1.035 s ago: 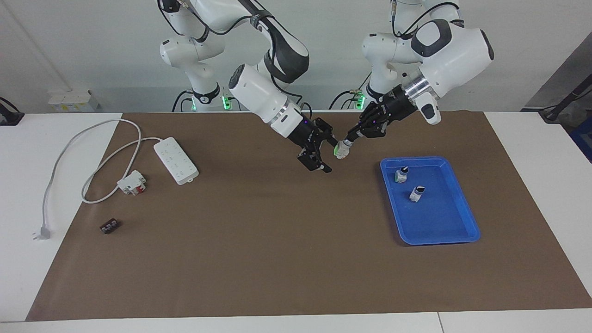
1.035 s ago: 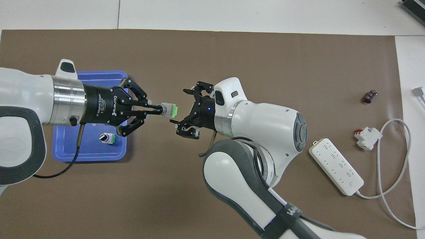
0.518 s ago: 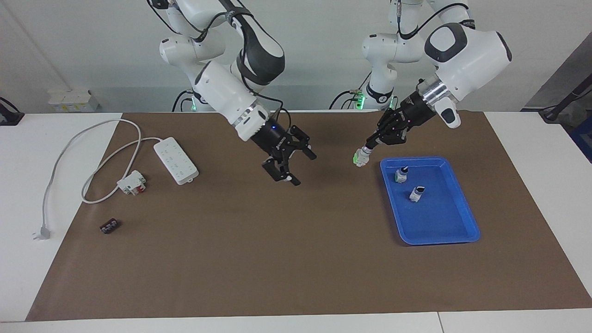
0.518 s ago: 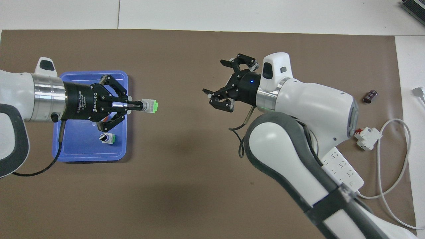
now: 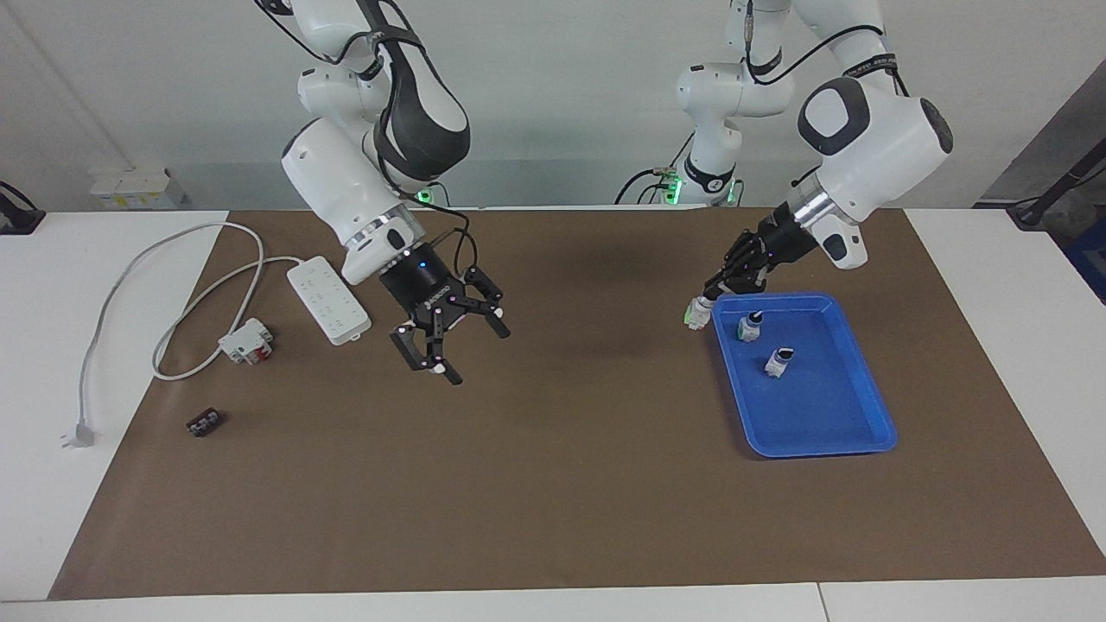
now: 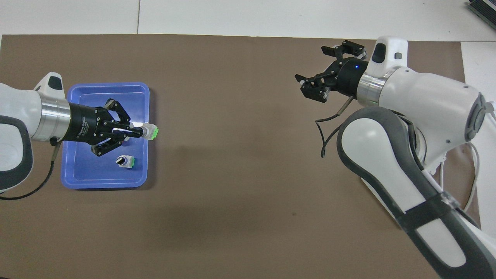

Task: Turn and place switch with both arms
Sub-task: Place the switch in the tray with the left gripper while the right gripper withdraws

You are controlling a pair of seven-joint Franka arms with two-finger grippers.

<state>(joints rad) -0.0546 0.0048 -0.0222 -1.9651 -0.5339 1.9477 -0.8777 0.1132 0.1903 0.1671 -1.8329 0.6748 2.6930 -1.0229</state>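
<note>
My left gripper (image 5: 710,300) is shut on the switch (image 5: 698,313) by its knob end. The bright green end points away from the hand. It holds the switch high over the rim of the blue tray (image 5: 821,449), on the side toward the right arm's end. In the overhead view the left gripper (image 6: 139,132) and the switch (image 6: 150,132) sit over the tray (image 6: 104,185) rim. My right gripper (image 5: 478,354) is open and empty in the air over the brown mat beside the power strip (image 5: 328,299); it also shows in the overhead view (image 6: 310,62).
Two more switches (image 5: 749,326) (image 5: 778,361) stand in the tray; the overhead view shows only one (image 6: 124,161). A white-and-red block (image 5: 246,340), a small dark piece (image 5: 206,422) and the strip's cable with its plug (image 5: 78,434) lie toward the right arm's end.
The left gripper has carried the switch away from the right gripper, down toward the tray's rim. The right gripper, open, has drawn back toward the power strip.
</note>
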